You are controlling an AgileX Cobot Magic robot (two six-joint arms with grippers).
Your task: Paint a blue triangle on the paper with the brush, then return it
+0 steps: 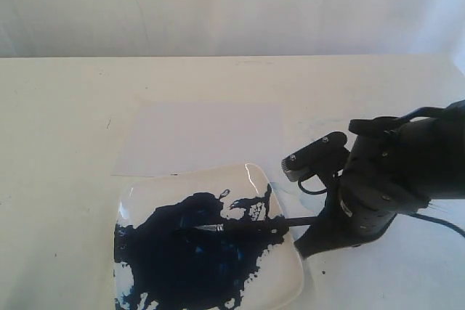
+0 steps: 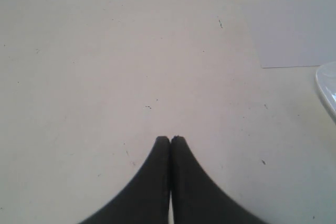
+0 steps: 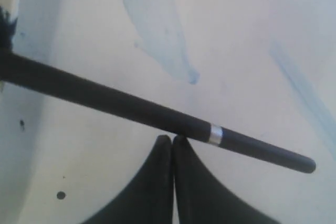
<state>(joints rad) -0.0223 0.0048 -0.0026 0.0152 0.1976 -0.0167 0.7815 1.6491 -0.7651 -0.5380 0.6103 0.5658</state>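
Note:
The brush lies across the white plate, its bristles in the dark-blue paint puddle and its black handle sticking out past the plate's right edge. My right gripper sits at that handle end. In the right wrist view its jaws are shut together, tips right against the brush handle, near a silver band, with nothing between them. The paper lies behind the plate and looks blank; no blue triangle shows. My left gripper is shut over bare table.
Pale blue smears mark the table under the right gripper. In the left wrist view a corner of the paper and a bit of the plate's rim show. The left arm is outside the exterior view.

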